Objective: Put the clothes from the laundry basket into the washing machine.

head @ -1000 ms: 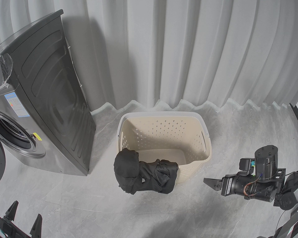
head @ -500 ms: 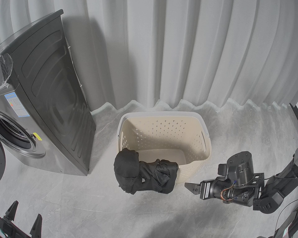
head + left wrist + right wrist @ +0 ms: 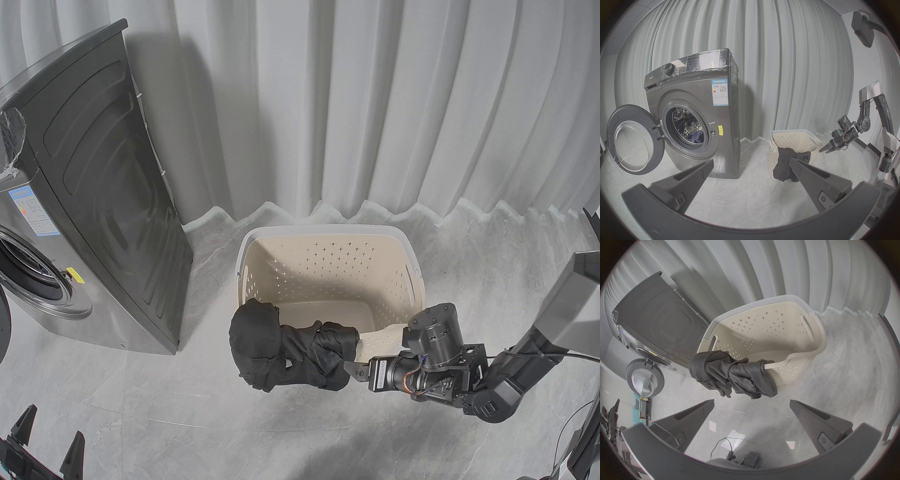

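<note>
A black garment (image 3: 290, 353) hangs over the near rim of the beige laundry basket (image 3: 325, 229), which stands on the floor. My right gripper (image 3: 352, 370) is open, level with the garment and just off its right end, with nothing between its fingers. In the right wrist view the garment (image 3: 734, 374) lies ahead of the spread fingers (image 3: 690, 418). The grey washing machine (image 3: 94, 187) stands to the left with its round door (image 3: 631, 139) swung open and dark clothes in the drum (image 3: 692, 134). My left gripper (image 3: 47, 437) is open, raised at the near left.
Pleated white curtains (image 3: 375, 94) close off the back, right behind the basket. Bare grey floor (image 3: 187, 400) lies between the basket and the washing machine. A cable and small items (image 3: 734, 449) lie on the floor near the robot.
My right arm has swung left and forward, from well right of the basket to just beside the hanging garment. The garment, the basket and the left gripper have not moved.
</note>
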{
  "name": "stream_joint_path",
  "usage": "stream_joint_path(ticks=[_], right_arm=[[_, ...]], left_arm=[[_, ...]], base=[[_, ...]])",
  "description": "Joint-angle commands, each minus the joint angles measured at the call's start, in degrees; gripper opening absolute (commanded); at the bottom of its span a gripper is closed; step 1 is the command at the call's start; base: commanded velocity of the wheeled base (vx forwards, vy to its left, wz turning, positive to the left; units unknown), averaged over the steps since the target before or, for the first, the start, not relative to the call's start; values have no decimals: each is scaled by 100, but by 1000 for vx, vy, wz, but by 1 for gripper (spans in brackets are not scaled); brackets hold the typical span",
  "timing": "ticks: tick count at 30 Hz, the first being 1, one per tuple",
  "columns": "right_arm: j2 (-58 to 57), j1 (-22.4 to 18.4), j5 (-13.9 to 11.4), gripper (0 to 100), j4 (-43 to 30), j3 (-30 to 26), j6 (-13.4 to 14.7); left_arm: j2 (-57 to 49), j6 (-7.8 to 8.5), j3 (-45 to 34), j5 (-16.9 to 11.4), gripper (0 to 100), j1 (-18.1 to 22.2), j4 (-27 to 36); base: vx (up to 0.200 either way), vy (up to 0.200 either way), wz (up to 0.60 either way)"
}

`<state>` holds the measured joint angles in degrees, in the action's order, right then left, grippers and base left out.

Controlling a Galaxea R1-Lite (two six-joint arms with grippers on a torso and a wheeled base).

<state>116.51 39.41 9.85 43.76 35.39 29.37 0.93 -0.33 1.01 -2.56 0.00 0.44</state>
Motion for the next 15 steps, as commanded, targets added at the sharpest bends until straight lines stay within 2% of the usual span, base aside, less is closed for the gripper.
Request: stream_joint_path(ticks=[1, 15], right_arm=[[681, -21, 17, 100, -8, 460, 69], [1753, -100, 52, 100, 1, 1401, 69]], left_arm=[[-66, -11, -75, 1, 100, 0, 0], [-66, -11, -75, 10, 100, 0, 0]], base=[[0, 0, 0], [0, 0, 0]])
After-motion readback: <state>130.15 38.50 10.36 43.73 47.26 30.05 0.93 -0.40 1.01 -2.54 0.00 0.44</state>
